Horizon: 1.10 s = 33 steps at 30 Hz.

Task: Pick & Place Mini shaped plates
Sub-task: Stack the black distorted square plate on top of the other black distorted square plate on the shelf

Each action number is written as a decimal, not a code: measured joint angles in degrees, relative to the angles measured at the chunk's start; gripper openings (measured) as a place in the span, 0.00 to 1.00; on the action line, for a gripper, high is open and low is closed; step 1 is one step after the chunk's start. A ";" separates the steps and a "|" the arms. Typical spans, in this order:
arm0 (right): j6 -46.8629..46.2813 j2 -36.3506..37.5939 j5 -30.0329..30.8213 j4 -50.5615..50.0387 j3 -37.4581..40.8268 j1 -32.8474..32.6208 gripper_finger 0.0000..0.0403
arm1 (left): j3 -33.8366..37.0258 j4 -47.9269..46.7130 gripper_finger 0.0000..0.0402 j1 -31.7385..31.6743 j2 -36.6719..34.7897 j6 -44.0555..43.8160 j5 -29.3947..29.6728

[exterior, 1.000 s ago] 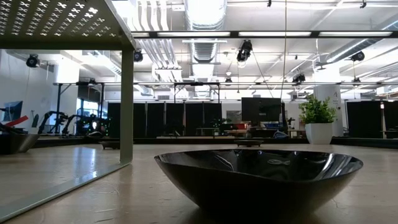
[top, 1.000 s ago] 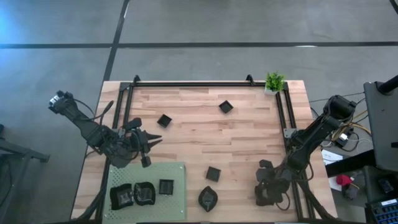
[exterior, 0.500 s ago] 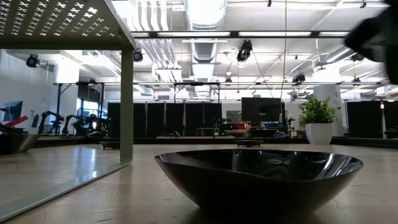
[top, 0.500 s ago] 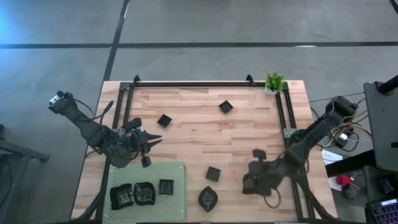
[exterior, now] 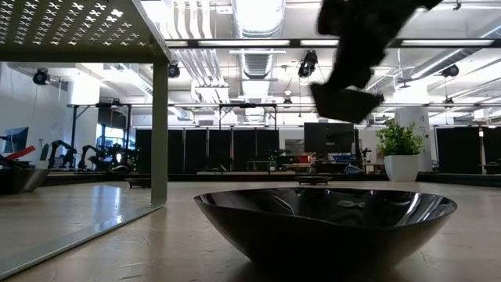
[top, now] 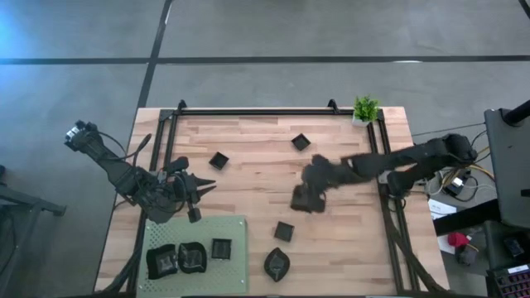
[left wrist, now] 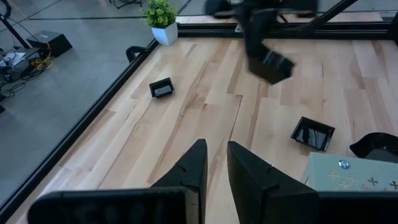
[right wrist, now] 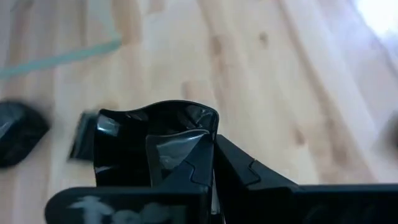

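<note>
Transport step: right gripper, clamping a plate, is crossing the table; next, release over the bare wood. Left gripper is waiting, fingers narrowly apart.

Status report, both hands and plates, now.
Right hand shut on a small black glossy plate, above mid-table. Left hand waits empty near the light green perforated stand. Nothing blocking.

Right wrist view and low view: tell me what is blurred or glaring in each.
Right wrist view: the table and the plates lying on it are smeared by motion, while the held plate is sharp with bright glints. Low view: the right gripper overhead is a blurred dark shape; the near plate mirrors the ceiling lights.
</note>
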<state>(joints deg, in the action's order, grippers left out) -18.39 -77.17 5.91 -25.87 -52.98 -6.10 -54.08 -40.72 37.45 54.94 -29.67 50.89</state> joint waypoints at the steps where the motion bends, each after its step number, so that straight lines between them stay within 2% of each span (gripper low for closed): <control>1: 1.06 -1.05 -1.82 0.92 -0.69 2.36 0.02 | 0.00 0.14 0.14 0.02 0.00 0.02 -0.02; 6: 6.34 -9.42 -9.38 1.33 -6.04 11.63 0.02 | 0.00 0.20 0.14 0.01 0.00 -0.04 -0.02; 12: 11.24 -20.61 -20.03 0.85 -15.42 18.26 0.02 | 0.00 0.23 0.14 0.00 0.00 -0.13 -0.02; 23: 17.35 -35.17 -21.15 -3.81 -29.28 19.80 0.02 | 0.00 0.21 0.14 0.02 0.16 0.02 0.00; 33: 18.82 -42.56 -22.76 -4.24 -33.94 19.97 0.02 | 0.00 0.20 0.14 0.02 0.81 -0.07 -0.48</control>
<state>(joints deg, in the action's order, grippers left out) 0.44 -119.74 -16.85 -30.12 -86.91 13.87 -54.08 -40.52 37.47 55.75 -29.74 50.41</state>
